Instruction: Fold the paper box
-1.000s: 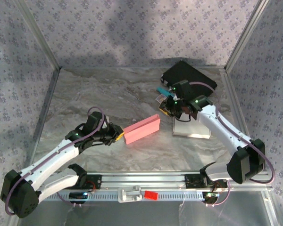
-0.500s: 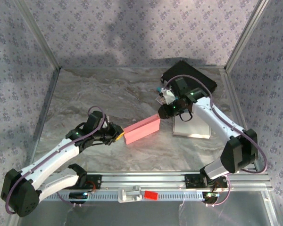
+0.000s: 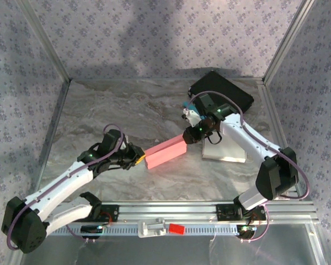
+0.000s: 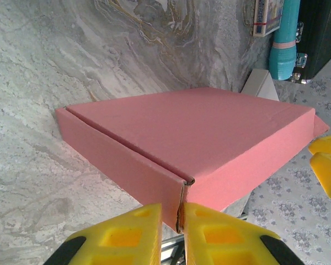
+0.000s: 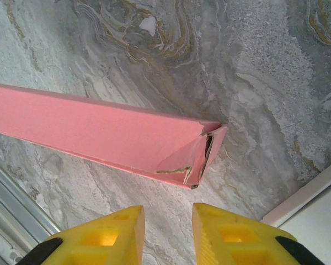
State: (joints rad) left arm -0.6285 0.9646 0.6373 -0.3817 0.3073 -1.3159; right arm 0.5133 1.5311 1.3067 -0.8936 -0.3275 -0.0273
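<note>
Pink cardboard sits at the centre of the top view. The pink paper box (image 3: 166,151) is held above the marble tabletop (image 3: 116,110), running from lower left to upper right between the two arms.

The left gripper (image 3: 139,159) meets the box's lower-left end. In the left wrist view its yellow fingers (image 4: 127,234) stand at the bottom edge of the frame, almost together. A thin edge at the box's near corner is pinched in the slit between them, so this claw is clamped on the box.

The right gripper (image 3: 190,136) is at the box's upper-right end. In the right wrist view its yellow fingertips (image 5: 107,234) sit at the bottom of the frame with a clear gap between them. Nothing lies in that gap, so this claw is parted and holds nothing. Just above it is the box's end, where the corner gapes a little and loose flap edges show inside.

A black case (image 3: 223,91) rests in the upper right of the top view. A flat white box (image 3: 224,152) lies just right of the pink box's upper end, under the right arm. A teal cylinder (image 4: 284,38) shows in the upper right of the left wrist view, beside the case.
</note>
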